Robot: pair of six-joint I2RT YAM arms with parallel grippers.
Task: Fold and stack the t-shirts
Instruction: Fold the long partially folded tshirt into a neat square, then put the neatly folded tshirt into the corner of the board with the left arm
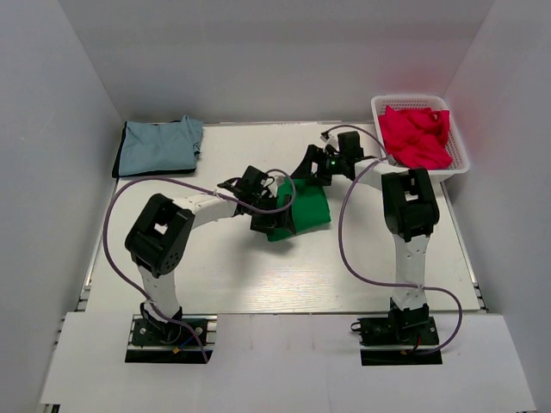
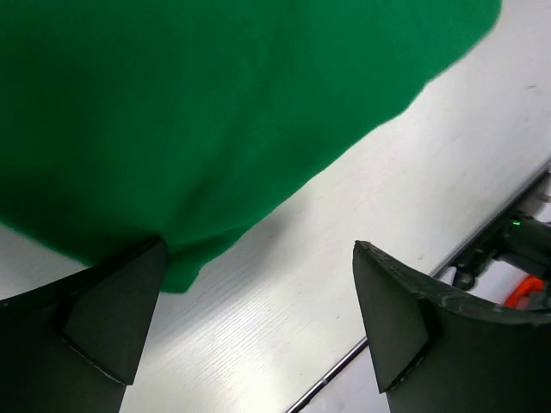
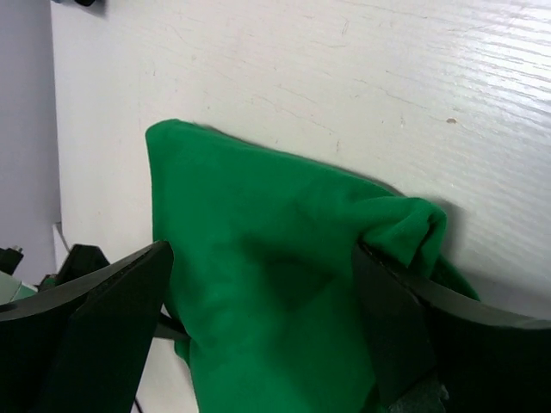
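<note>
Both pairs of jaws stand spread wide, gripping nothing. The left gripper [image 2: 258, 249] has its dark fingers well apart over bare tabletop. Its left finger [image 2: 112, 318] meets the lowest edge of the green cotton t-shirt [image 2: 215, 112], while the other finger [image 2: 405, 318] is clear of the cloth. The right gripper [image 3: 263, 254] also hangs released, one finger on either side of the same shirt [image 3: 267, 284], which fills the gap between them. Whether those fingers touch the fabric cannot be told.

From above, the green shirt [image 1: 303, 211] lies near the middle of the white wood-grain table [image 1: 258, 275], as a compact, roughly folded bundle. The left gripper [image 1: 265, 217] is at its left edge and the right gripper [image 1: 317, 172] at its far edge. The fabric is plain, with soft creases and a bunched fold at one corner in the right wrist view.

Well apart, at the far left corner, a light blue t-shirt [image 1: 159, 146] lies folded flat. At the far right a white plastic mesh basket [image 1: 458, 142] holds crumpled red t-shirts [image 1: 417, 136].
</note>
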